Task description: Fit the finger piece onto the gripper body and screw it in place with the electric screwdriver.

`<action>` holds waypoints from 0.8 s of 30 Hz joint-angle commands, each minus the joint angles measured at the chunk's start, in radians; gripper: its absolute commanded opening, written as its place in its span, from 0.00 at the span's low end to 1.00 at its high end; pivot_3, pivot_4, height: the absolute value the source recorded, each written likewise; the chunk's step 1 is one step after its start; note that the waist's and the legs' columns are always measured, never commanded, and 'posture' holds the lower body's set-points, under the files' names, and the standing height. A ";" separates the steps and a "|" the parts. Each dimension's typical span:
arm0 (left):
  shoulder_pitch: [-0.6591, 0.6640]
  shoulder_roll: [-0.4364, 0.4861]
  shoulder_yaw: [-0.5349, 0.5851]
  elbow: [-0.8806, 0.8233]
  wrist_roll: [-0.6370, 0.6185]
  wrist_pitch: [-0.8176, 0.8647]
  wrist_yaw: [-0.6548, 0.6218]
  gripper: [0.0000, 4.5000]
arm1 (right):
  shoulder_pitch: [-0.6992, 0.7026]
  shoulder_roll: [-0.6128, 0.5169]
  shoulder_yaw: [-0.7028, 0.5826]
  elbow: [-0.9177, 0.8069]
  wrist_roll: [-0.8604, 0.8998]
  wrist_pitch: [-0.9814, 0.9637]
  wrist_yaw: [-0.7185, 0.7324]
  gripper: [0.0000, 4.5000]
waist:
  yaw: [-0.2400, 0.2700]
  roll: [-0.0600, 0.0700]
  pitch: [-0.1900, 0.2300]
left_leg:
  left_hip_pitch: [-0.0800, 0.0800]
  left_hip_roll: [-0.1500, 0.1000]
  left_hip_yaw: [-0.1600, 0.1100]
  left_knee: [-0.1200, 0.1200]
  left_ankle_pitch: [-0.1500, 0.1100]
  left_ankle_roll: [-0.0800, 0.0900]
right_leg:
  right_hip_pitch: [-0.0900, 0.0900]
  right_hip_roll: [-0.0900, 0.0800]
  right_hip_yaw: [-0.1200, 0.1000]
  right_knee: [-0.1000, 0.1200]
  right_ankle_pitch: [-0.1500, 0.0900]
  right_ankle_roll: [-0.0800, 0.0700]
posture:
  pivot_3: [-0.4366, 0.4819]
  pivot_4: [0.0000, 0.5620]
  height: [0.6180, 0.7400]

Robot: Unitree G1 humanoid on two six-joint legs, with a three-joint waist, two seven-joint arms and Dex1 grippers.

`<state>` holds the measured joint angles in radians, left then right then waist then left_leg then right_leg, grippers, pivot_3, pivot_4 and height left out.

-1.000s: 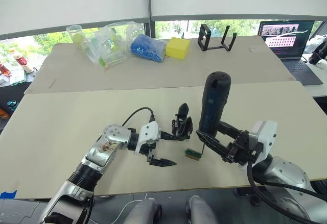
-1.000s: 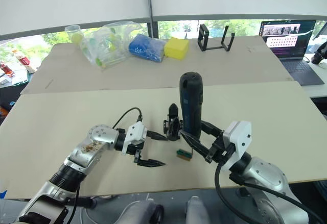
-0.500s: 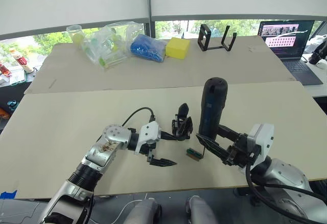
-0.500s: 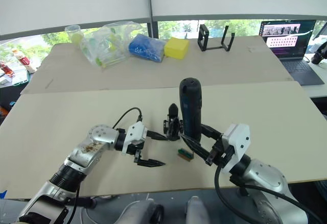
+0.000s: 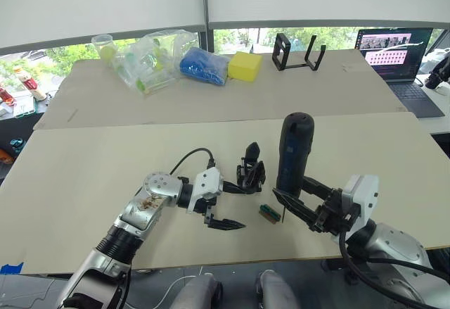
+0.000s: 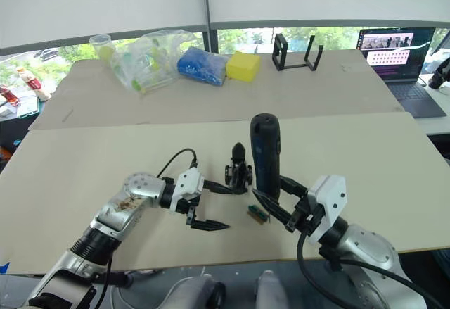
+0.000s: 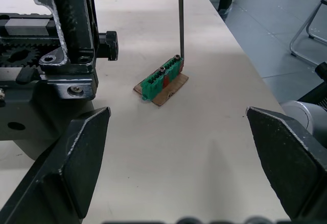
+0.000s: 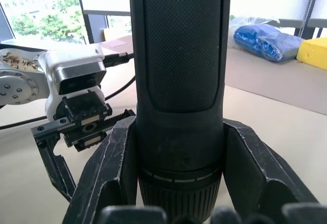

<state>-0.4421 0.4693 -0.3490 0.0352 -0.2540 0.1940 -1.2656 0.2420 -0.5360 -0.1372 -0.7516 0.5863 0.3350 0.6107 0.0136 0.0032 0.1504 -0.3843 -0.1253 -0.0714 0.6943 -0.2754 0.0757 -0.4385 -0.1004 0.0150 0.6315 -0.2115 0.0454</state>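
The electric screwdriver stands upright, my right gripper shut around its lower barrel. Its thin bit touches down at the end of a small teal-green block on the table. Just left of it stands the gripper body, one pointed black finger sticking up. My left gripper is open, its upper finger reaching to the body's base and its lower finger lying near the table. A separate finger piece is out of view.
On the far table lie clear plastic bags, a blue bag, a yellow block and a black frame stand. A laptop sits at the far right. The table's front edge runs close below both grippers.
The right gripper has sunk slightly with the screwdriver, which now stands a little lower, with its bit by the green block. The left gripper has stayed put.
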 commanded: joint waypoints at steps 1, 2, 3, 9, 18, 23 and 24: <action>-0.016 0.000 0.012 -0.010 -0.002 -0.014 -0.003 1.00 | -0.023 -0.009 -0.063 -0.092 0.057 -0.027 -0.005 0.42 | 0.000 0.000 0.000 | 0.000 0.000 0.000 0.000 0.000 0.000 | 0.000 0.000 0.000 0.000 0.000 0.000 | 0.48 0.27 1.00; -0.016 0.001 0.011 -0.010 -0.002 -0.014 -0.004 1.00 | -0.031 -0.009 -0.070 -0.102 0.075 -0.020 -0.017 0.42 | 0.000 0.000 0.000 | 0.000 0.000 0.000 0.000 0.000 0.000 | 0.000 0.000 0.000 0.000 0.000 0.000 | 0.48 0.27 1.00; -0.015 0.001 0.011 -0.010 -0.002 -0.014 -0.006 1.00 | -0.039 -0.008 -0.073 -0.110 0.088 -0.014 -0.028 0.42 | 0.000 0.000 0.000 | 0.000 0.000 0.000 0.000 0.000 0.000 | 0.000 0.000 0.000 0.000 0.000 0.000 | 0.48 0.27 1.00; -0.017 0.002 0.001 -0.001 0.007 -0.032 -0.018 1.00 | -0.060 -0.002 -0.049 -0.117 0.092 -0.001 -0.061 0.42 | 0.001 0.000 0.000 | 0.000 0.000 0.000 0.000 0.000 0.000 | 0.000 0.000 0.000 0.000 0.000 0.000 | 0.48 0.27 1.00; -0.015 -0.012 -0.001 0.004 0.010 -0.022 -0.025 1.00 | -0.080 0.001 -0.023 -0.115 0.090 0.019 -0.092 0.42 | 0.001 0.000 0.000 | 0.000 0.000 0.000 0.000 0.000 0.000 | 0.000 0.000 0.000 0.000 0.000 0.000 | 0.48 0.27 1.00; -0.012 -0.008 0.002 -0.002 0.009 -0.021 -0.026 1.00 | -0.072 0.003 -0.017 -0.104 0.082 0.015 -0.084 0.42 | 0.000 0.000 0.000 | 0.000 0.000 0.000 0.000 0.000 0.000 | 0.000 0.000 0.000 0.000 0.000 0.000 | 0.48 0.27 1.00; -0.011 -0.007 0.003 -0.003 0.009 -0.021 -0.026 1.00 | -0.068 0.003 -0.017 -0.099 0.079 0.011 -0.079 0.42 | 0.000 0.000 0.000 | 0.000 0.000 0.000 0.000 0.000 0.000 | 0.000 0.000 0.000 0.000 0.000 0.000 | 0.48 0.27 1.00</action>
<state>-0.4429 0.4605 -0.3526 0.0534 -0.2376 0.1799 -1.2865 0.1794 -0.5382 -0.1418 -0.8156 0.6504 0.3731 0.5241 0.0141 0.0031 0.1504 -0.3843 -0.1253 -0.0715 0.6944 -0.2754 0.0757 -0.4383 -0.1004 0.0148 0.6314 -0.2115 0.0454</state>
